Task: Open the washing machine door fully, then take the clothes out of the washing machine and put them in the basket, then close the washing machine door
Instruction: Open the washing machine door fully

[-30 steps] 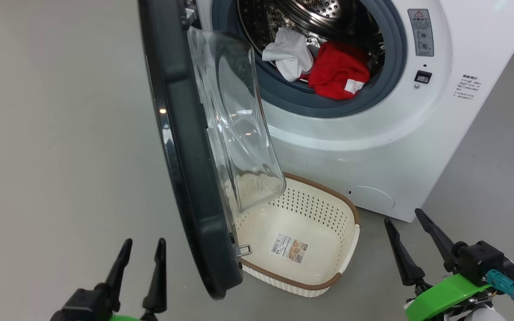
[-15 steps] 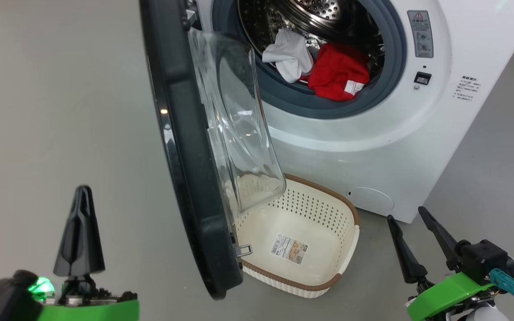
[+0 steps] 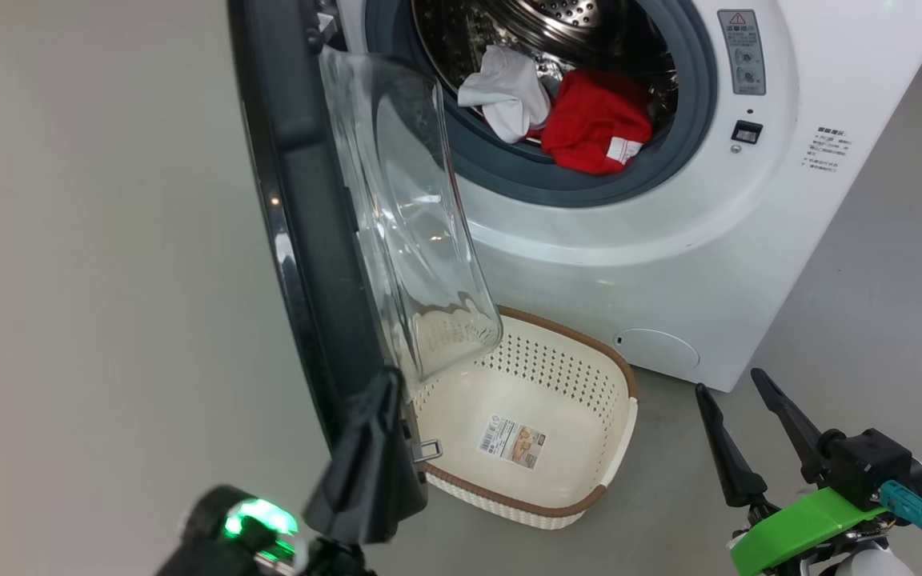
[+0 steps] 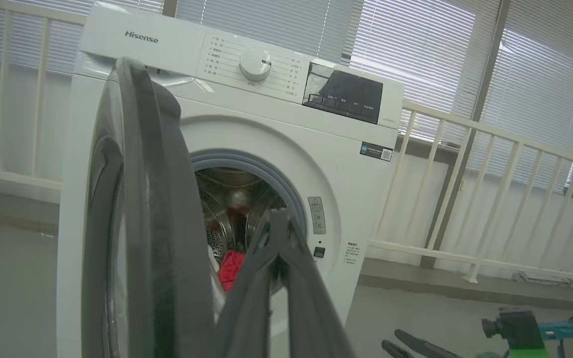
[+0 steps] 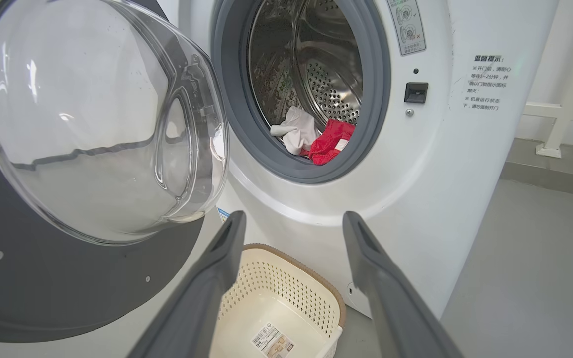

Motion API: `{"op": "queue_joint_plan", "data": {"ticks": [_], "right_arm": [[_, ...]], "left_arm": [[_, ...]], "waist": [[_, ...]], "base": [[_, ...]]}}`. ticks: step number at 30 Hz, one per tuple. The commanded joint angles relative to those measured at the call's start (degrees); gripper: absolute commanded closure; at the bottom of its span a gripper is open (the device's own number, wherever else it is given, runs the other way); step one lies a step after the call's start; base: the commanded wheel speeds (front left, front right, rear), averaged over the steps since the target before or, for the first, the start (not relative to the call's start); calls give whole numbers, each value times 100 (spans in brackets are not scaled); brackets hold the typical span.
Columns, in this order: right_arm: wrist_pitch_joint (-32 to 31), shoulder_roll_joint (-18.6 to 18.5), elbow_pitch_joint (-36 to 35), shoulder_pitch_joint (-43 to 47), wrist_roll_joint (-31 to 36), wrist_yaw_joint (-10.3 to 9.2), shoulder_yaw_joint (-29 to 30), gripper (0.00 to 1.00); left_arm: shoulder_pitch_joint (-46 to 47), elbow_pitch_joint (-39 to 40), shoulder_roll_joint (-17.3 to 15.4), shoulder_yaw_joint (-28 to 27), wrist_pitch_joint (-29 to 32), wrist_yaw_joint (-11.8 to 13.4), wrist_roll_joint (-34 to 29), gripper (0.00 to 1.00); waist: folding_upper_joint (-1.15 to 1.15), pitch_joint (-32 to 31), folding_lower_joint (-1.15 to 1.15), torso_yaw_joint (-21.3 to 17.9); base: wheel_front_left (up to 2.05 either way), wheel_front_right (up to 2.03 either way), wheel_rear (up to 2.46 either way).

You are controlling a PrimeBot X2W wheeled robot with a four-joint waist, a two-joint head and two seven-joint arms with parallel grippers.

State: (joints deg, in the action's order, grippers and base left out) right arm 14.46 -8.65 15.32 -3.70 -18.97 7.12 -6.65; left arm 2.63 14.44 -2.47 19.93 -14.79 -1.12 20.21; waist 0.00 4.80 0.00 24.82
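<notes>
Door edge first: the washing machine door (image 3: 301, 240) stands partly open, its black rim edge-on and its glass bowl hanging over the basket (image 3: 565, 368). The basket sits on the floor (image 3: 109, 320) just in front of the washing machine (image 3: 669, 264). Grey floor spreads wide to the door's left. The left gripper (image 4: 276, 215) rises just beside the rim's lower edge, fingertips pressed together. The right gripper (image 3: 729, 381) hovers low near the machine's right corner, fingers spread. Red and white clothes (image 3: 589, 120) lie at the mouth of the drum (image 3: 573, 16).
</notes>
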Motion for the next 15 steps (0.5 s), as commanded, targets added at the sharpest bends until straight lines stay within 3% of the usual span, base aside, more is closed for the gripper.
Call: {"op": "queue_joint_plan", "data": {"ticks": [1,7,15], "right_arm": [[53,-15,-139,-92,61,36,-139,0],[53,-8,-121,-108,50,36,-165,0],[53,2,-120,-104,46,36,-167,0]], "left_arm": [[33,-103,-41,11,-21,-71,175,100],[37,-870,-41,338,-21,-146,435,100],[224,-1907,-41,348,-21,-124,715,100]], "waist": [[0,12,0,-13],[0,17,0,-43],[0,1,0,-57]], "base": [[0,0,0],[0,0,0],[0,0,0]]}}
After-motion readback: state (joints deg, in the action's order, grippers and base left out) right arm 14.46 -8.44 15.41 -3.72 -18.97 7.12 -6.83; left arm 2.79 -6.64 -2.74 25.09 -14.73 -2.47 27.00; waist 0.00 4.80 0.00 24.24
